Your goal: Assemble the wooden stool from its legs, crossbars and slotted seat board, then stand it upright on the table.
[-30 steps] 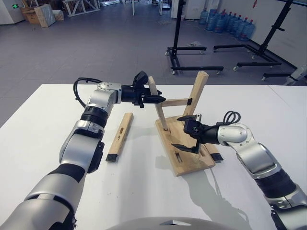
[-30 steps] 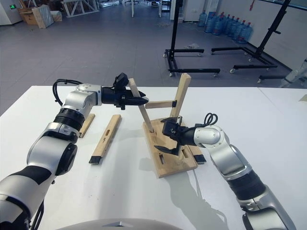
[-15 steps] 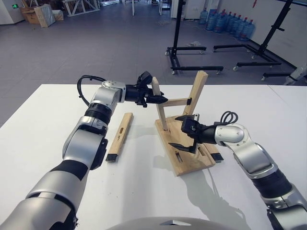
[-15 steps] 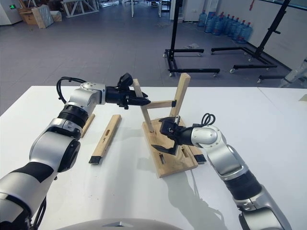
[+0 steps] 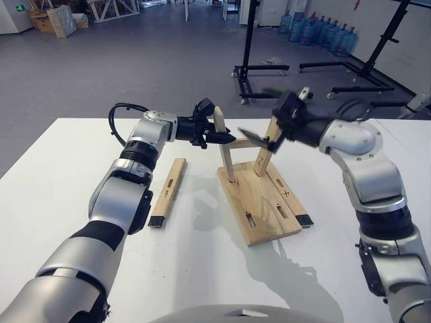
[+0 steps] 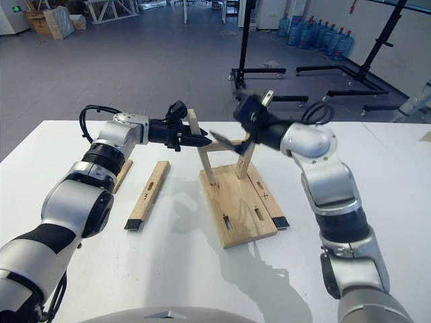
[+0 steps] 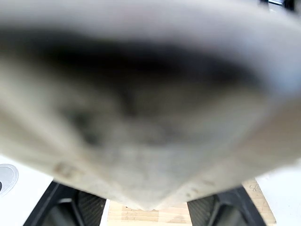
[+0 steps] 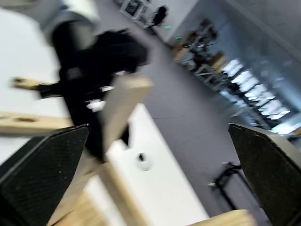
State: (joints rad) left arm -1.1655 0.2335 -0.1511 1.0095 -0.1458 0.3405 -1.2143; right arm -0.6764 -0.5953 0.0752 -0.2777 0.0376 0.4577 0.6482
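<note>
**Two legs up, one pincer clamped, the other gaping**

Two legs stand in the slotted seat board (image 5: 259, 217), which lies flat near the middle of the white table (image 5: 54, 175) with its slots facing up. The left leg (image 5: 229, 166) and the right leg (image 5: 262, 162) both rise from the far end of the board. They splay apart towards their tops. A crossbar (image 5: 238, 143) runs between them about halfway up.

The left pincer (image 5: 227, 138) comes in level from the robot's left. Its black fingers are closed around the left leg just above the crossbar. From that wrist, the wood sits so close to the lens that it is only a pale blur, with the board below it.

The right pincer (image 5: 259, 124) hangs in the air by the upper part of the right leg. Its fingers are spread wide and grip nothing. The lower one crosses in front of the crossbar. I cannot tell whether it touches the wood. In the right wrist's picture its dark pads (image 8: 42, 160) sit far apart, with the clamped left leg between them farther off.

A loose leg (image 5: 168, 190) lies flat on the table to the robot's left of the board, well apart from it. Another wooden piece (image 6: 122, 175) lies farther left, partly behind the left arm. A black-capped piece (image 5: 300, 217) lies against the board's right edge.

Behind the table are black wheeled stands (image 5: 269, 67) and a cluster of water bottles (image 5: 323, 30).
</note>
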